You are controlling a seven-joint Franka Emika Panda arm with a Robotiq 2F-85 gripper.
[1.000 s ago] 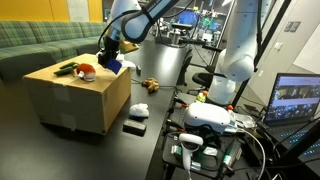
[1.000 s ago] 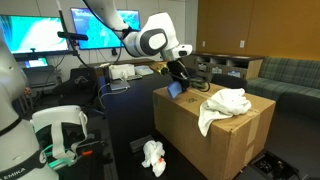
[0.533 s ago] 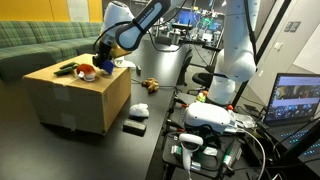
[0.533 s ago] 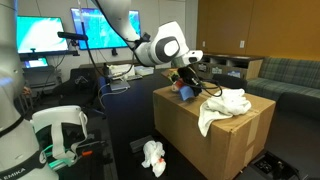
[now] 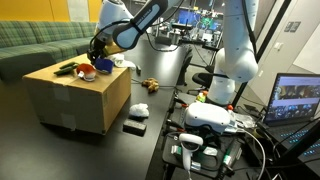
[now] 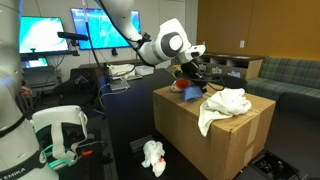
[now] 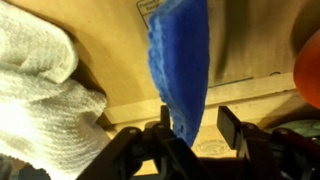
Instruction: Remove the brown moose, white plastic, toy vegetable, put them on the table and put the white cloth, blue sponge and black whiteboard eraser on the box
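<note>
The cardboard box (image 5: 75,100) carries the white cloth (image 6: 225,103), a green and red toy vegetable (image 5: 72,69) and the blue sponge (image 6: 190,93). My gripper (image 5: 100,62) is low over the box top, next to the cloth in an exterior view (image 6: 187,82). In the wrist view the blue sponge (image 7: 178,60) lies between my open fingers (image 7: 196,118), against one finger and clear of the other. The white cloth (image 7: 40,90) is beside it. The brown moose (image 5: 150,85), white plastic (image 5: 139,110) and black eraser (image 5: 134,127) lie on the dark table.
A red-orange object (image 7: 308,70) sits at the wrist view's edge. The white plastic (image 6: 153,156) also shows below the box. A green sofa (image 5: 40,40) stands behind the box. A laptop (image 5: 298,100) and equipment (image 5: 215,125) stand to the side.
My gripper carried the blue sponge from the box's edge in over the box top toward the cloth. The fingers now stand apart around the sponge.
</note>
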